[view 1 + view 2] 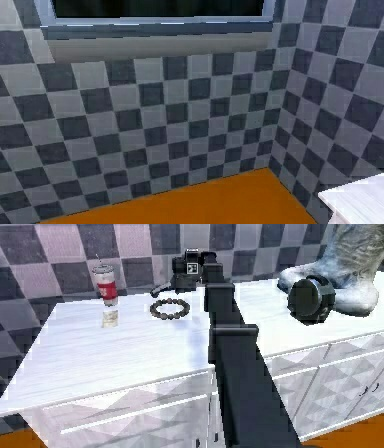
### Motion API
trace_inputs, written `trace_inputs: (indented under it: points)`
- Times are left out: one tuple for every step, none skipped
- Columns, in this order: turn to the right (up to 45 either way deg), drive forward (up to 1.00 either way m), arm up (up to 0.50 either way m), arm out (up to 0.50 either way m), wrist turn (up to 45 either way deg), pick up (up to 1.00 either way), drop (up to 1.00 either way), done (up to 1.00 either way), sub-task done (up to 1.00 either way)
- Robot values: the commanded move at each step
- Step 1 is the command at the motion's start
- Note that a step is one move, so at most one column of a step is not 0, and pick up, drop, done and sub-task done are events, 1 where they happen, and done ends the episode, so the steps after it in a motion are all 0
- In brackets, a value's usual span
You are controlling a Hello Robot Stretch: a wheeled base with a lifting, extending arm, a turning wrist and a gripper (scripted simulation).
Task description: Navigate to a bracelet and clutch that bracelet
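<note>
On the white countertop [120, 354] in the arm side view, a lidded drink cup [104, 292] with a straw and a red band is being shown upright toward the left, near the back edge. At about three o'clock from it, near but apart, the bracelet [170, 308], a ring of dark beads, is being borne flat on the same surface. At about one o'clock from the bracelet, the gripper [176, 284] is being held right by the ring. Whether the ring is being touched cannot be told, and whether anything is being gripped cannot be told either, since the bracelet is lying on the countertop at the fingers. The dark arm [235, 354] is being held out from the bottom edge toward twelve o'clock. At about two o'clock from the arm, a dark round object [310, 298] is being shown just before a grey statue [345, 269].

In the forward view, a checkered tile wall [150, 110] is being faced. A window [160, 10] is being shown at twelve o'clock, an orange floor [200, 200] at six o'clock and a white corner [355, 200] at about four o'clock.
</note>
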Motion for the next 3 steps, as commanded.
trace_inputs:
  points:
    - [0.0, 0.0, -0.1, 0.0, 0.0, 0.0, 0.0, 0.0, 0.0]
    - [0.0, 0.0, 0.0, 0.0, 0.0, 1.0, 0.0, 0.0, 0.0]
    - [0.0, 0.0, 0.1, 0.0, 0.0, 0.0, 0.0, 0.0, 0.0]
